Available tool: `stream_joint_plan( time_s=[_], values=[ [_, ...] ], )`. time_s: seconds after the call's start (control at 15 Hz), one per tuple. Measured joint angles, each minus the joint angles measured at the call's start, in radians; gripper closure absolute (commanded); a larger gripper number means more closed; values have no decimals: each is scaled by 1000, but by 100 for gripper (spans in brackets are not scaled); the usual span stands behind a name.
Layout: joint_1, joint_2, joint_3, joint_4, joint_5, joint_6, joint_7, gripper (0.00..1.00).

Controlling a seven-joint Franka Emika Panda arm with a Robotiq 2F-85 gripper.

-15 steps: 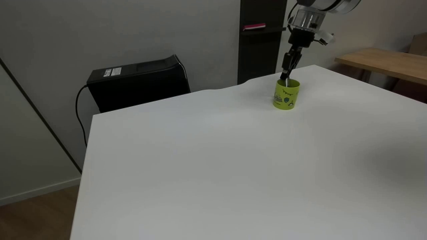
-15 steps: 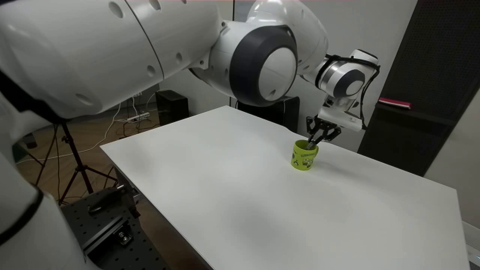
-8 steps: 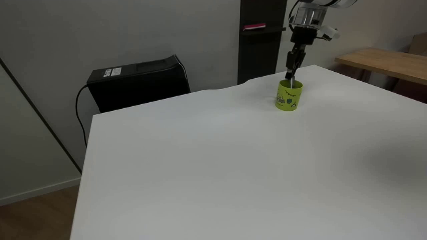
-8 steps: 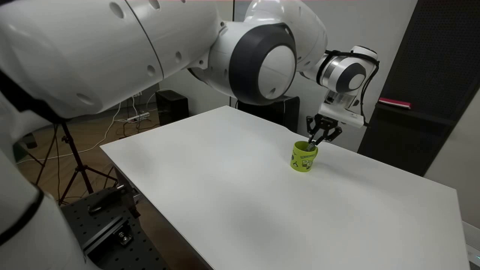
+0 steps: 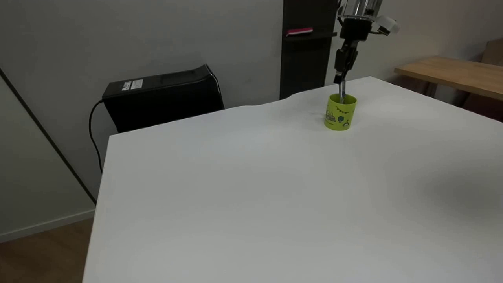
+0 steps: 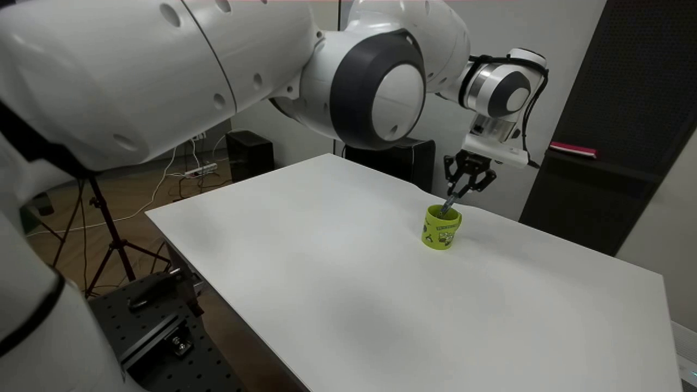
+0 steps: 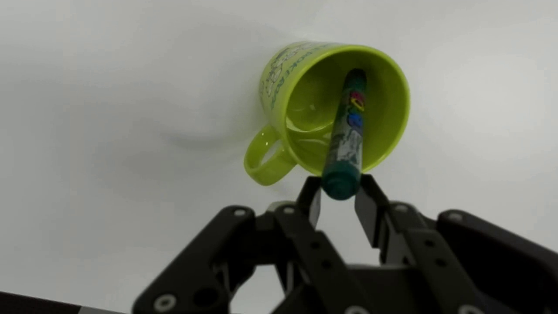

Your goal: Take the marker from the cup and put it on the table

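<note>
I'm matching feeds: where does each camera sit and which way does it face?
Wrist view: on the silvery wrist, facing down into the squat lime-green cup; the black two-finger gripper shows, holding the dark-green cylindrical marker.
An exterior view: higher than the smooth white tabletop, facing across it toward a grey wall; gripper and wrist show.
An exterior view: beside the glossy white arm, facing over the tabletop; arm and gripper show.
Both exterior views share tabletop, cup and marker.

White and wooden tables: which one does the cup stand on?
The white table: broad, plain, with the cup resting on it. The wooden table shows only partly, at far right in an exterior view.
</note>
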Motion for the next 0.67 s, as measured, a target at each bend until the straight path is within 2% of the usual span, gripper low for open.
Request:
stream_joint_plan(
  time_s=[0.67],
  values=[
    [28, -29, 1, 72, 0, -4, 0, 95]
  ],
)
